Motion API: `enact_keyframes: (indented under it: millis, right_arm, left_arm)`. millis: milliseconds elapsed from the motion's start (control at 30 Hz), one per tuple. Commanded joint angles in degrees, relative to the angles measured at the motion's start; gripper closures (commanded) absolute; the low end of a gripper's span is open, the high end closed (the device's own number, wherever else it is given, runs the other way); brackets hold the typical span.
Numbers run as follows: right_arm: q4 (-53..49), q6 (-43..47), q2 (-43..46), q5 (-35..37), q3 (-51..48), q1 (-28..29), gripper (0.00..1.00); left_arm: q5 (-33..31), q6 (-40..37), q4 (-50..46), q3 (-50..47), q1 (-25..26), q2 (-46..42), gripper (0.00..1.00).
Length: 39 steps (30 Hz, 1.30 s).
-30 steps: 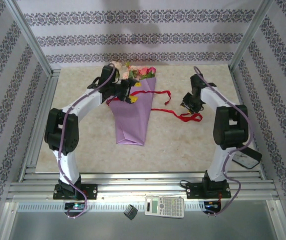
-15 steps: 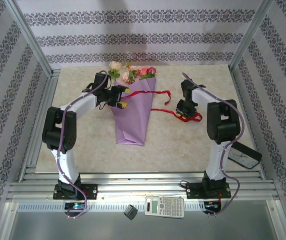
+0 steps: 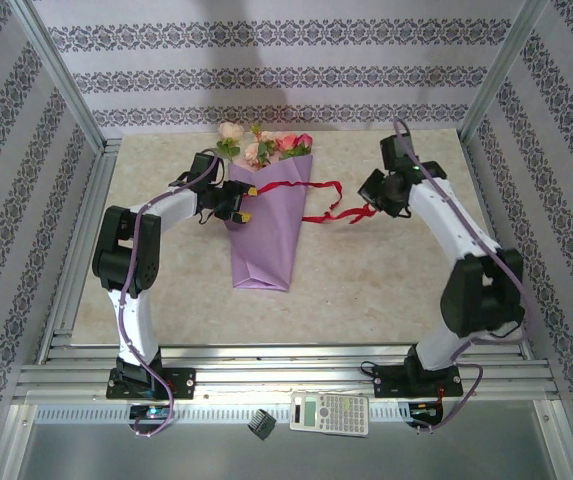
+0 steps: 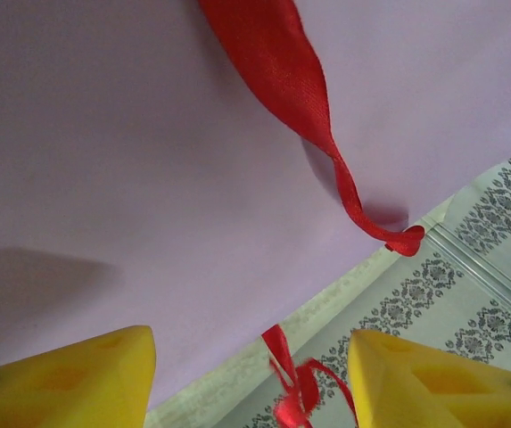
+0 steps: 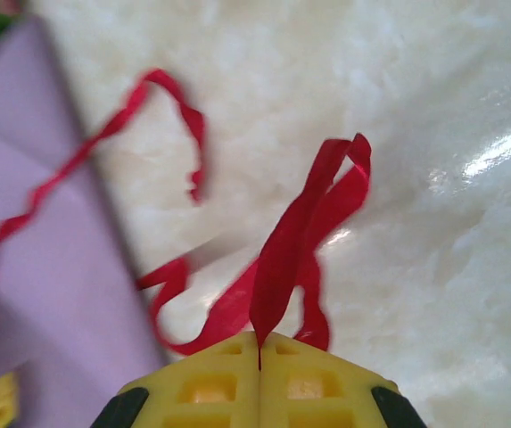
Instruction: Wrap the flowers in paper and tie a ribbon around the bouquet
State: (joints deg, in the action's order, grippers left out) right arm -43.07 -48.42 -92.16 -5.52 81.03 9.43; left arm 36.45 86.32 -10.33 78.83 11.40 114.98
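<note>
Right gripper (image 5: 259, 343) pinches the ribbon (image 5: 277, 267) beside the bouquet (image 3: 271, 230); left gripper (image 4: 251, 383) stands open at the cone.
The bouquet lies mid-table (image 3: 386, 290), narrow end near, wide end far. At its left edge the left gripper's jaws are apart and hold nothing, with the paper (image 4: 130, 178) just ahead. To the cone's right, the right gripper is clenched on the red ribbon, which trails left under the paper. The flowers (image 3: 266, 148) poke out at the far end.

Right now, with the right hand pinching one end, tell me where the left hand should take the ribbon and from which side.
Probably the narrow twisted stretch of the ribbon near the far edge of the paper: it lifts slightly off the sheet, casting a shadow, so it can be pinched without catching the sheet. Come across the paper from its left side, where the open left hand is.
</note>
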Motion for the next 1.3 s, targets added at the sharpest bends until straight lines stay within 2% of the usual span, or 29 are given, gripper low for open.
enact_keyframes:
  millis: [0,233,400,567,867,1100,1167,1267]
  right_arm:
    - [-1.73,-3.86,3.62,-3.67,-2.98,-0.55,1.00]
    - [0.21,-6.90,10.45,-7.67,-4.05,-2.05,1.00]
    - [2.67,-9.50,10.42,-10.69,-2.32,0.85,1.00]
    - [6.12,-12.67,7.77,-10.47,0.88,6.65,1.00]
    - [13.09,-16.59,-2.47,-11.23,11.95,12.84,1.00]
    - [16.42,-18.53,-13.51,-12.57,23.61,15.99,1.00]
    - [16.75,-18.64,-16.52,-12.42,27.34,16.76,1.00]
    - [17.85,-19.16,-21.07,-11.98,32.18,17.54,1.00]
  left_arm:
    - [-0.63,-1.92,-1.62,2.11,-0.65,0.90,0.41]
    - [-0.89,-2.73,-2.42,2.29,-0.66,0.97,0.41]
    - [-3.42,-0.61,-2.19,1.50,-1.06,-0.29,0.38]
    - [-5.93,3.03,-2.18,3.09,-1.90,0.44,0.39]
    - [-7.39,2.97,-13.04,9.25,-2.83,4.43,0.49]
    - [-7.60,2.80,-13.77,11.25,-4.00,7.76,0.60]
    - [-7.46,3.12,-11.80,11.49,-4.19,8.50,0.71]
    - [-6.77,3.25,-9.49,11.88,-4.28,8.96,0.93]
